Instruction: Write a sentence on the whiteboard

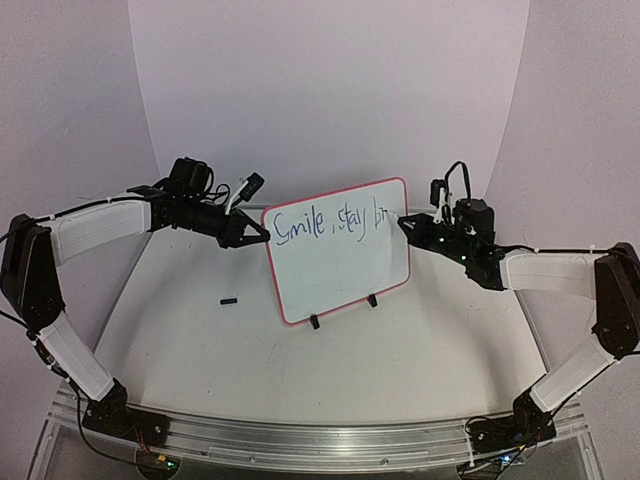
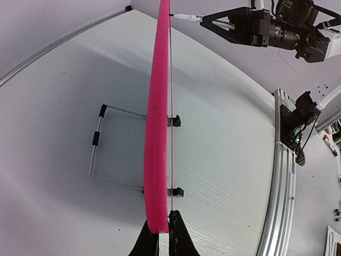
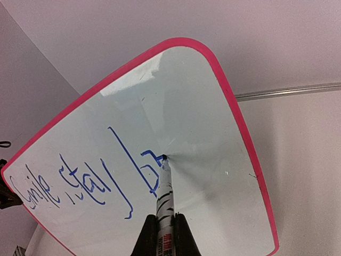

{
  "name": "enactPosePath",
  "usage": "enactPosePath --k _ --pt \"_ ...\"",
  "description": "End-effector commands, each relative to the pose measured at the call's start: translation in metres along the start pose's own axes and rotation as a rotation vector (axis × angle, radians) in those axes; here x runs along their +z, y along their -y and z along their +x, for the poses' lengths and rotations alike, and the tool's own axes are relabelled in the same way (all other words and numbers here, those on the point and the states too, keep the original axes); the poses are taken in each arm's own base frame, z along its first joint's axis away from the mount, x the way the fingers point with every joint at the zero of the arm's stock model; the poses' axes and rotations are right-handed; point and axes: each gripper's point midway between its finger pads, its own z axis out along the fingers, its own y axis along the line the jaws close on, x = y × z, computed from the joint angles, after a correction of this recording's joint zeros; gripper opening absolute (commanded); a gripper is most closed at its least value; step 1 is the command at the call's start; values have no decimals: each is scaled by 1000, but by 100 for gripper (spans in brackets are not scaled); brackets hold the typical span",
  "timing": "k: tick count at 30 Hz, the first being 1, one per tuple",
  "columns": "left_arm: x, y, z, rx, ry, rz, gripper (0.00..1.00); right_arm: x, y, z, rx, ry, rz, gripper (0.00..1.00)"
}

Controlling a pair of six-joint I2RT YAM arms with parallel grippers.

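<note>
The whiteboard (image 1: pixel 340 265), white with a red-pink frame, stands tilted on two black clip feet at the table's middle. Blue lettering (image 1: pixel 330 224) along its top reads "Smile, stay br". My left gripper (image 1: pixel 262 237) is shut on the board's left edge; the left wrist view shows the frame (image 2: pixel 157 133) edge-on between my jaws. My right gripper (image 1: pixel 407 222) is shut on a marker (image 3: pixel 165 205) with a white, black-striped barrel. Its tip touches the board at the "r" of the sentence (image 3: pixel 152 165) in the right wrist view.
A small black marker cap (image 1: pixel 229 300) lies on the table left of the board. A wire stand (image 2: pixel 109 152) props the board from behind. An aluminium rail (image 1: pixel 300 435) runs along the near table edge. White curved walls enclose the back.
</note>
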Motion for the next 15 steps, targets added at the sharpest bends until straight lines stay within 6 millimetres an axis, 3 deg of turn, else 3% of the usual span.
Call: enactPosePath --k 1,9,15 --pt "16 1 42 -57 -143 7 0 -7 -13 -34 -12 102 -16 0" --pt "17 1 42 -59 -144 8 0 -21 -21 -40 -16 127 -43 0" --pt "18 1 42 -57 -145 9 0 -16 -17 -38 -17 119 -31 0"
